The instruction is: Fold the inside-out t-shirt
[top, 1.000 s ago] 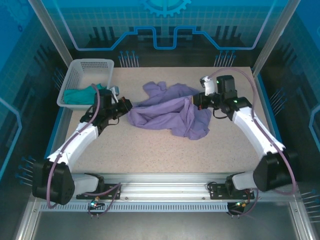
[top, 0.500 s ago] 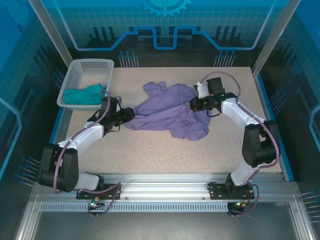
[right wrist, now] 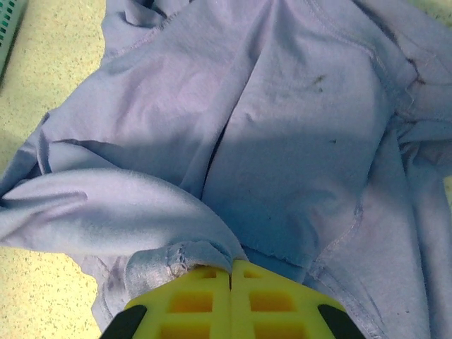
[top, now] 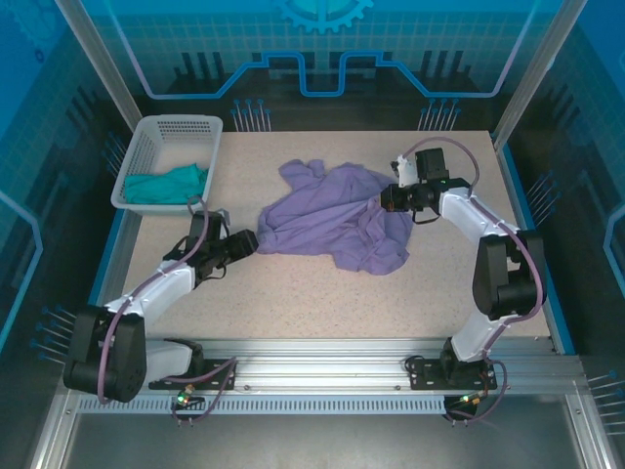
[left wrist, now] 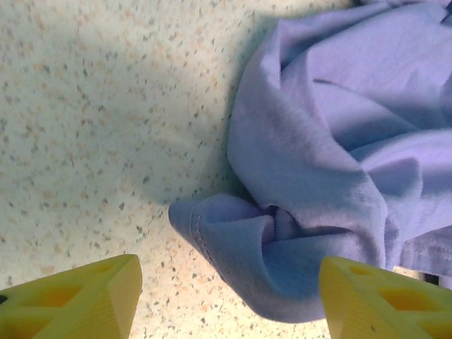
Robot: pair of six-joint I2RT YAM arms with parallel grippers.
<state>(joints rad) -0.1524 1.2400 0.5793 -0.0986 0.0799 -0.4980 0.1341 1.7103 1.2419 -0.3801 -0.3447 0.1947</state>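
- Garment position: the lavender t-shirt (top: pixel 332 220) lies crumpled on the speckled table (top: pixel 293 303), around the middle and slightly toward the far side. It is bunched and creased, not laid flat.
- Garment spread: in the top view one lobe of cloth points toward the far edge. A wider lobe hangs toward the near right, and a narrow tail tapers toward the left arm.
- Left gripper (top: pixel 249 241): it sits low over the table at the left tip of the tail, with the jaws standing wide apart.
- Left wrist view: the two yellow fingers (left wrist: pixel 78 300) sit at the lower corners. A rolled hem corner of the t-shirt (left wrist: pixel 318 141) lies on the table between them. The cloth reaches close to the right-hand finger and lies well apart from the left-hand one. Nothing is clamped by the left gripper (left wrist: pixel 229 300).
- Right gripper (top: pixel 383 198): it is at the right side of the cloth, with the jaws closed on a fold of the t-shirt.
- Right wrist view: the yellow fingers (right wrist: pixel 191 304) meet face to face. A bunched, stitched edge of the t-shirt (right wrist: pixel 282 127) is pinched at the tips of the right gripper (right wrist: pixel 231 272). Seams and loose thread ends show on the cloth beyond.
- Surroundings: a white mesh basket (top: pixel 146 147) stands at the far left corner of the table and holds a teal-green garment (top: pixel 166 184). It is well apart from the t-shirt.
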